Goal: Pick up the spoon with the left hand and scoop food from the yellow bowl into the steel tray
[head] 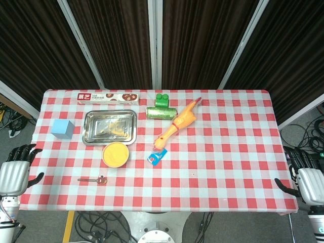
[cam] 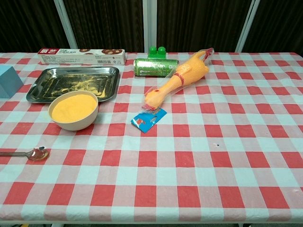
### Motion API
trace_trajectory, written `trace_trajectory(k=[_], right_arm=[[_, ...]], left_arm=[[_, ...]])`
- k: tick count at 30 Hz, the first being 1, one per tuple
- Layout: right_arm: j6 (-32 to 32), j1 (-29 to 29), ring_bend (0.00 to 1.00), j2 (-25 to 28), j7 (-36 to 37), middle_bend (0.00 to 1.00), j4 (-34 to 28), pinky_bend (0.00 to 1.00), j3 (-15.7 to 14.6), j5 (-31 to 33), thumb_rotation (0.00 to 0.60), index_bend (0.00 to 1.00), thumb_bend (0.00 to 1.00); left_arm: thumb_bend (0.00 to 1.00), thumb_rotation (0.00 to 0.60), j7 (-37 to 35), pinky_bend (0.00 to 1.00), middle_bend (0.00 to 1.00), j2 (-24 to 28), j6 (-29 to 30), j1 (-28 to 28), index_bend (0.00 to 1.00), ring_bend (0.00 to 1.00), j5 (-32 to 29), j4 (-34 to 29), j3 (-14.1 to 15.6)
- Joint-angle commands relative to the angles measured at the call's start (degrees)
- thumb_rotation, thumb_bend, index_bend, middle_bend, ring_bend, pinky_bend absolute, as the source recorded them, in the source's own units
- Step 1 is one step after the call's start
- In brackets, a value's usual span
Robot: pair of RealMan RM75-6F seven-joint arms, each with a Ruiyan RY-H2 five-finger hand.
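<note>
Nothing picked up yet. Left hand parked off the table's left edge, fingers spread, empty; right hand likewise off the right edge, fingers apart, holding nothing. Neither visible from the chest camera.

Spoon flat on the cloth near the front left, handle toward the left edge, scoop end toward the centre, just in front of the bowl but apart from it. Bowl heaped with yellow grains almost to the rim. Tray directly behind the bowl, nearly touching it, already dusted with some yellow.

Likely trouble:
- Thin spoon lying flat: easy to push along the cloth or bunch the fabric instead of lifting; could skid off the near edge.
- Held off-axis, prone to rolling in the fingers and tipping the load.
- Bowl looks light and brimful: a hard dig may shove or tilt it, spilling grains onto the cloth.
- Blue block left of the tray, within reach of a wide swing of the arm.
</note>
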Motion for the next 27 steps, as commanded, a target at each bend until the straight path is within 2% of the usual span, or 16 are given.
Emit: trace_trajectory(k=[1, 17, 22, 25, 27], right_arm=[[-0.1, 0.0, 0.0, 0.0, -0.2, 0.1, -0.1, 0.04, 0.1, 0.1, 0.6, 0.0, 0.17], [2.0, -0.9, 0.0, 0.5, 0.2, 0.1, -0.2, 0.04, -0.1, -0.9, 0.6, 0.0, 0.18], [2.6, -1.0, 0.0, 0.7, 0.6, 0.1, 0.0, 0.04, 0.1, -1.3, 0.6, 0.0, 0.17], [2.4, -0.8, 0.0, 0.9, 0.5, 0.1, 0.0, 0.04, 0.2, -1.3, 0.6, 0.0, 0.17], [2.1, -0.6, 0.0, 1.0, 0.4, 0.1, 0.0, 0.04, 0.3, -1.3, 0.6, 0.0, 0.17]], left_arm=[[0.2, 0.6, 0.0, 0.18, 0.27, -0.1, -0.1, 0.0, 0.32, 0.17, -0.3, 0.1, -0.1], [0.2, 0.6, -1.8, 0.18, 0.27, 0.5, 0.1, 0.5, 0.32, 0.17, 0.1, -0.2, 0.2], [0.2, 0.6, -2.5, 0.18, 0.27, 1.1, -1.5, 0.1, 0.32, 0.18, 0.1, -0.6, 0.6], [0.19, 0.6, -2.6, 0.22, 0.36, 1.0, -3.3, -0.7, 0.39, 0.25, -0.4, -0.4, 0.6], [0.19, 0.6, -2.8, 0.32, 0.44, 0.6, -4.9, -1.4, 0.43, 0.34, -0.7, 0.2, 0.7]])
